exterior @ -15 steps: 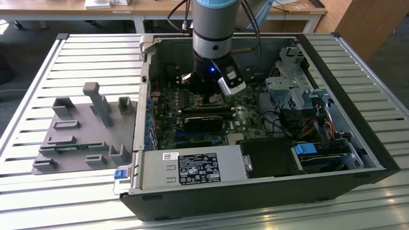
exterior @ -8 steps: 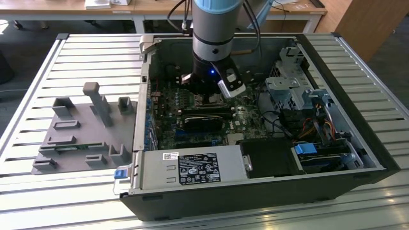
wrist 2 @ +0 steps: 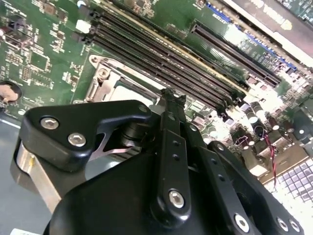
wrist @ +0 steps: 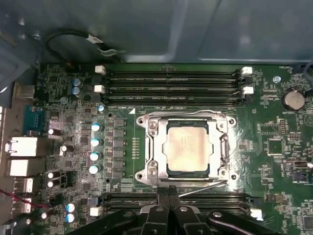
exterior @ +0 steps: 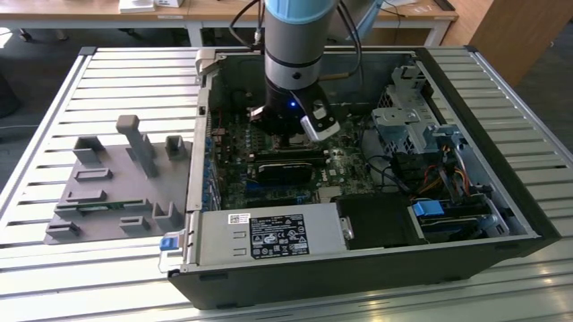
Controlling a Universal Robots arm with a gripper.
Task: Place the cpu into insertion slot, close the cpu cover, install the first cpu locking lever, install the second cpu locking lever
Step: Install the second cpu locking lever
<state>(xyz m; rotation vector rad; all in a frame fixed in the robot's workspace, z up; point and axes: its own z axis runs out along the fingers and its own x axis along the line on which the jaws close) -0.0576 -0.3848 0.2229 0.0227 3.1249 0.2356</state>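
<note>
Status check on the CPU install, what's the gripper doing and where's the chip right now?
Gripper low over the motherboard, at the socket's edge. Cpu seated in the insertion slot, cpu cover down around it. Nothing blocking the socket.

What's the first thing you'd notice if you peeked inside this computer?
Probably the cpu, a pale shiny square sitting in the middle of the green board, with the silvery cpu cover framing it. Just beside it, the black gripper hangs at the frame's edge, on a big grey and blue robot arm reaching down into the open black computer case.
</note>
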